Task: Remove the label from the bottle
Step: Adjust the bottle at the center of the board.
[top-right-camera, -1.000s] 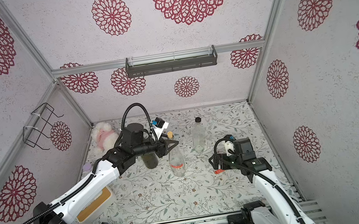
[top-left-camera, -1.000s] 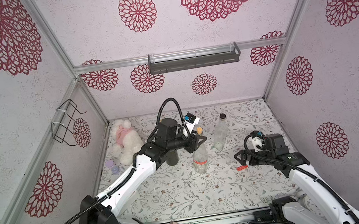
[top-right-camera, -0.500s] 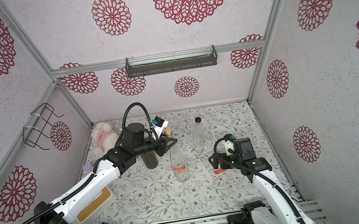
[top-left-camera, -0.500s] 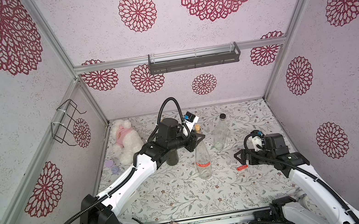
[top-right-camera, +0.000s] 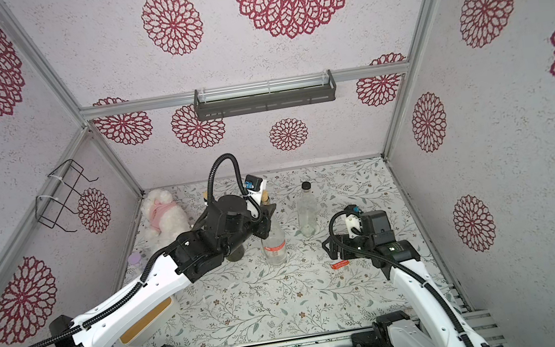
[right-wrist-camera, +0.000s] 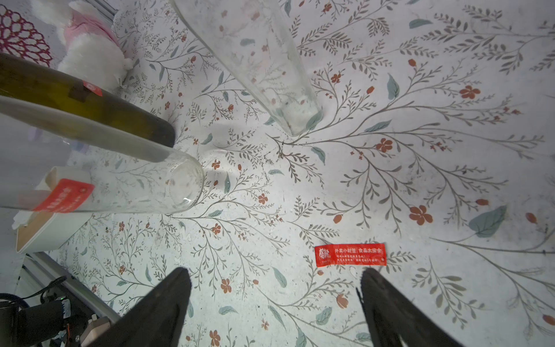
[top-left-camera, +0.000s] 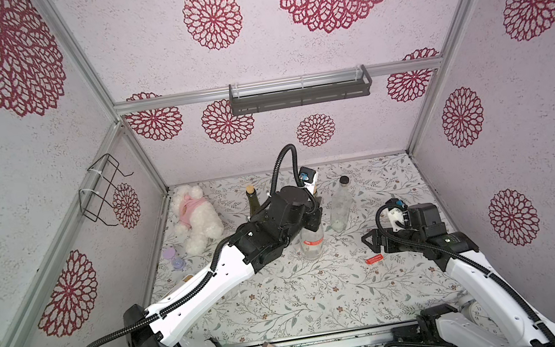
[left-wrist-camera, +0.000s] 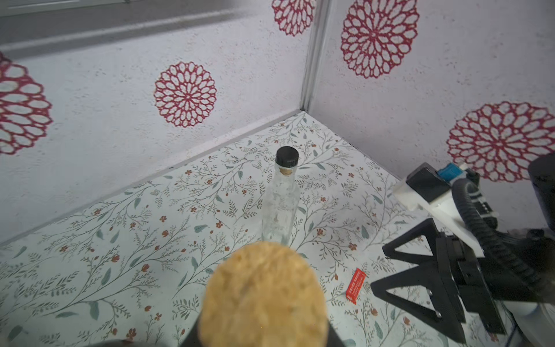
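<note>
Right wrist view looks down past my right gripper [right-wrist-camera: 274, 273], whose two black fingers are spread wide with nothing between them, over the flowered table [right-wrist-camera: 420, 150]. A loose red label [right-wrist-camera: 350, 254] with white print lies flat on the table close to those fingertips, touching neither.

In both top views my left arm reaches from the near left corner to the middle of the table. My left gripper [top-left-camera: 313, 222] is clamped on the neck of the corked clear bottle [top-left-camera: 313, 247], just under its cork stopper [left-wrist-camera: 264, 297], which fills the lower part of the left wrist view. The bottle is upright. Whether its base rests on the table or sits a little above it, I cannot tell. A red label on the bottle [right-wrist-camera: 63, 195] is stuck to its glass side, and it shows in a top view as a red patch [top-right-camera: 272, 248].

My right gripper [top-left-camera: 371, 240] is to the right of that bottle, well apart from it, and the loose red label [top-left-camera: 374, 259] lies just on its near side.

A second clear bottle with a black cap [top-left-camera: 340, 206] stands a little farther back, between my two grippers. A dark green bottle [top-left-camera: 254, 204] stands to the far left of the held bottle, and a white plush toy in pink [top-left-camera: 195, 218] lies by the left wall.
</note>
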